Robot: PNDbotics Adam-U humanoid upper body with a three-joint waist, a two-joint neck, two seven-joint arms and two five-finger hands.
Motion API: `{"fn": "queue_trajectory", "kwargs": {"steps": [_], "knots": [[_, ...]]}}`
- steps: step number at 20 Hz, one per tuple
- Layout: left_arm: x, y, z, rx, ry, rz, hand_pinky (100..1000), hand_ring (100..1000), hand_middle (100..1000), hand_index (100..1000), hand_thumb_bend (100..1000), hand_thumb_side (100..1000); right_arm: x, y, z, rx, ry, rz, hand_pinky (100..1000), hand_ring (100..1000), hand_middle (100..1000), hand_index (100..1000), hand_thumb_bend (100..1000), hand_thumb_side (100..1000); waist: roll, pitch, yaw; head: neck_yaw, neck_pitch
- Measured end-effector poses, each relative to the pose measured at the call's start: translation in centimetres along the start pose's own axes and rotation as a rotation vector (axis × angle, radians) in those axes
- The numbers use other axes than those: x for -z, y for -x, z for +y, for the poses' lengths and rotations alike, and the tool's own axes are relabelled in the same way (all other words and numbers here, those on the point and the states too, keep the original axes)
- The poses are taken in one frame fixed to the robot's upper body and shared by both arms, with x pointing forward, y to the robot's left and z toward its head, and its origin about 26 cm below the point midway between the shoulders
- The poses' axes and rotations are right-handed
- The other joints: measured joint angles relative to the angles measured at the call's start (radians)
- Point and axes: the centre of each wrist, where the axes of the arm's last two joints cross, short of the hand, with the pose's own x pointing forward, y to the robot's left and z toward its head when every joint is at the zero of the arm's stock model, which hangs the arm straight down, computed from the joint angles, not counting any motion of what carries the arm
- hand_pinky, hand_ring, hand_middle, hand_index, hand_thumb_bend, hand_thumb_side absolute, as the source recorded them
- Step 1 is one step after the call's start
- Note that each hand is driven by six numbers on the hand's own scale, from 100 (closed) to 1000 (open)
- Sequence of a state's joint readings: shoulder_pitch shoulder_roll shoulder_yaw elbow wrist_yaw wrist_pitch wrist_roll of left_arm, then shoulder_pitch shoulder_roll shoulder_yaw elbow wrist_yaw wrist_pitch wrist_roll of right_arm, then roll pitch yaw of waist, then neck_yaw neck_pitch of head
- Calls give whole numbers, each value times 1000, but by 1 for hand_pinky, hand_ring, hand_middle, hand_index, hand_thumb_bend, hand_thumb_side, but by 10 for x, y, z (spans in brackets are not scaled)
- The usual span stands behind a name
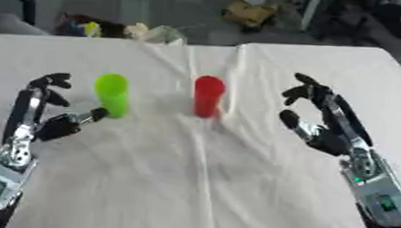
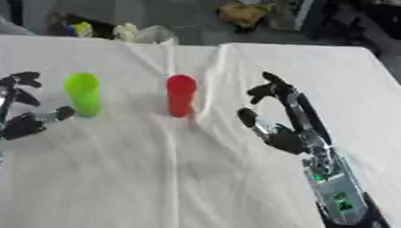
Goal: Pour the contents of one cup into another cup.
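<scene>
Two hands flank your cups: your left hand [image 1: 48, 123] sits released, fingers spread, thumb tip just beside the green cup [image 1: 113, 95]; your right hand [image 1: 320, 120] hangs released too, fingers loosely arched, near the red cup [image 1: 208, 96] but apart from it. Both cups stand upright on the white-clothed worktop [image 1: 200, 185], near each other.
</scene>
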State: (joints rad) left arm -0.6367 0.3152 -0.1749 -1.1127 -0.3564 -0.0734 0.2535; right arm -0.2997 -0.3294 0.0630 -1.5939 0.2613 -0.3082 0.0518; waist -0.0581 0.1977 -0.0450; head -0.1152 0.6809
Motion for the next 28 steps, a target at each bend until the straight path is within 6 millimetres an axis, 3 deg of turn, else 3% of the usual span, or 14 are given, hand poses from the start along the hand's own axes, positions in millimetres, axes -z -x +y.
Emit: {"fn": "queue_trajectory", "kwargs": {"steps": [5, 19, 28], "knots": [[8, 0, 1, 4, -9, -8, 630, 500, 648, 810, 1000, 473, 3, -2, 2, 6, -4, -13, 848, 994, 524, 692, 564, 729, -2, 18, -18, 4, -6], [26, -13, 3, 9, 30, -81, 631, 485, 624, 801, 1000, 461, 8, -7, 5, 14, -12, -37, 848, 994, 520, 692, 564, 731, -1, 48, -58, 11, -16], [28, -14, -2, 26, 109, -101, 603, 421, 559, 787, 901, 458, 11, -8, 4, 13, -15, -47, 848, 994, 520, 692, 560, 735, -1, 54, -78, 12, -27]]}}
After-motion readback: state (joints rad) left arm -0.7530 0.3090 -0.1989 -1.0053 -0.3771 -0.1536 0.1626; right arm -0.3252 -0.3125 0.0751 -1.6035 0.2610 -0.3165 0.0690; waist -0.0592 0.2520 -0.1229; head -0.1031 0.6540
